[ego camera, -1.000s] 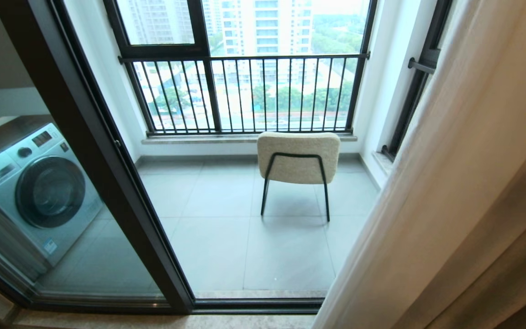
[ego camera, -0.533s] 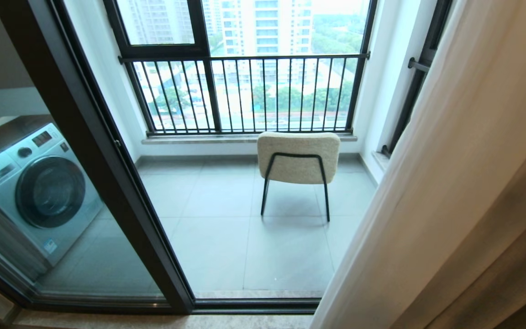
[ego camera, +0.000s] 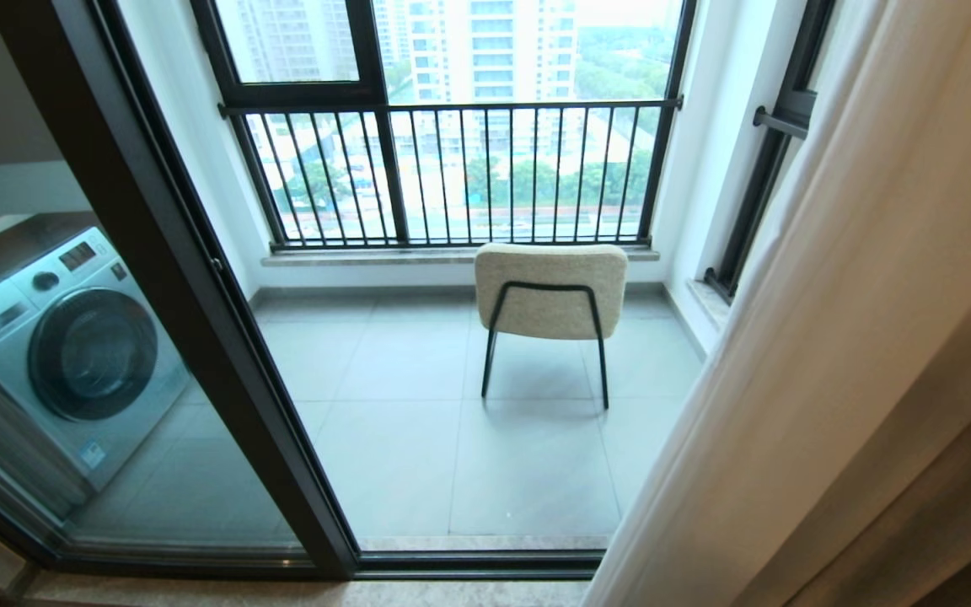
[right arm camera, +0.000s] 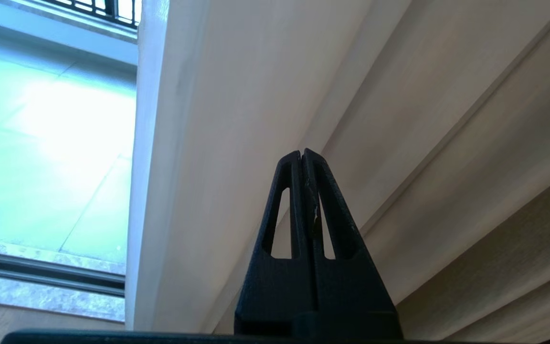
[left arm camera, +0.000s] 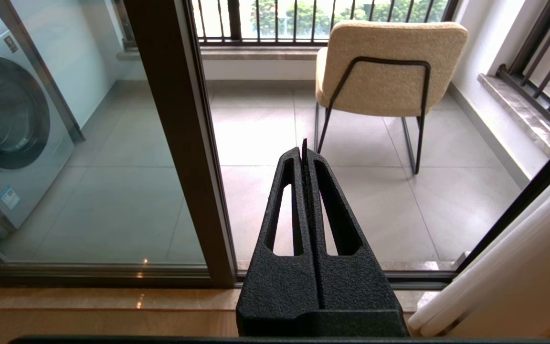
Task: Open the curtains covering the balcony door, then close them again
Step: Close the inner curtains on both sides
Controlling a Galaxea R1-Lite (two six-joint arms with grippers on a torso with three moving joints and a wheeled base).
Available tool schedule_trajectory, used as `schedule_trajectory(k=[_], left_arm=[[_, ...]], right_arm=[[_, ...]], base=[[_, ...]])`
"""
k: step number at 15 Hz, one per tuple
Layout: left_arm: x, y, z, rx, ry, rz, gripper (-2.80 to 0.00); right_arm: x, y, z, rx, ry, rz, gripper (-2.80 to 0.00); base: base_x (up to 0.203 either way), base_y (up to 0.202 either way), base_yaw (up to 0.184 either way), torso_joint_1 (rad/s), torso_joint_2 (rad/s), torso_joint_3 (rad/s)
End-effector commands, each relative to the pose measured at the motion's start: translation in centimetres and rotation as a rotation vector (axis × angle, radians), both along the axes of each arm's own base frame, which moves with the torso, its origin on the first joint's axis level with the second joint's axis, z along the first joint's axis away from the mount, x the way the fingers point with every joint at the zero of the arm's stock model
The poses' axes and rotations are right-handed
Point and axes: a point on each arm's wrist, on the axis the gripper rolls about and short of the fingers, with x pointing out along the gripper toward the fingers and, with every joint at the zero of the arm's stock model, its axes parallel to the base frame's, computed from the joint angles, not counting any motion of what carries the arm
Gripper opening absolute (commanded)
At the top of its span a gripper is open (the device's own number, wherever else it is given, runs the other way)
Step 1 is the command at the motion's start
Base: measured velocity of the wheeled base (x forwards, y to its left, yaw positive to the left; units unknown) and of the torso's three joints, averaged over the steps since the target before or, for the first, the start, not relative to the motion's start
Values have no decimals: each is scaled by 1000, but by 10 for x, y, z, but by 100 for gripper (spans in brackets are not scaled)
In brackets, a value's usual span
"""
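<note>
Slightly rightward now: curtains (ego camera: 856,278) edge.

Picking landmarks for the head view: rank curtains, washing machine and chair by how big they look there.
1. curtains, filling the right side, partly because they hang nearest the camera.
2. washing machine, behind the glass.
3. chair, farther off, so its true size against the machine is unsure.

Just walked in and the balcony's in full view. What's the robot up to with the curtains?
The curtains hang bunched at the right, leaving the balcony door uncovered, with the chair and washing machine visible. The right gripper is shut, pointing at the curtain folds; no fabric shows between its fingers. The left gripper is shut and idle, pointing toward the chair. Closing the curtains looks not yet begun.
</note>
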Motion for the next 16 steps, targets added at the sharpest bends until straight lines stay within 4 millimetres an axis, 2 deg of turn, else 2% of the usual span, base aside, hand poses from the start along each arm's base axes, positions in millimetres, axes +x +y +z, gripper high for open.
schedule_trajectory(k=[1, 7, 11, 12, 16], left_arm=[[0, 0, 0, -1, 0, 0, -280], [0, 0, 0, -1, 0, 0, -280], [0, 0, 0, -1, -1, 0, -280], [0, 0, 0, 0, 0, -1, -280], [0, 0, 0, 1, 0, 0, -280]], right_arm=[[-10, 0, -10, 6, -41, 15, -280], [-20, 0, -41, 19, -54, 32, -280], [-34, 0, -57, 56, -110, 27, -280], [-36, 0, -65, 59, -68, 24, -280], [-35, 0, -72, 197, 1, 34, -280]], base=[[0, 0, 0, 0, 0, 0], [0, 0, 0, 0, 0, 0], [0, 0, 0, 0, 0, 0], [0, 0, 0, 0, 0, 0], [0, 0, 0, 0, 0, 0]])
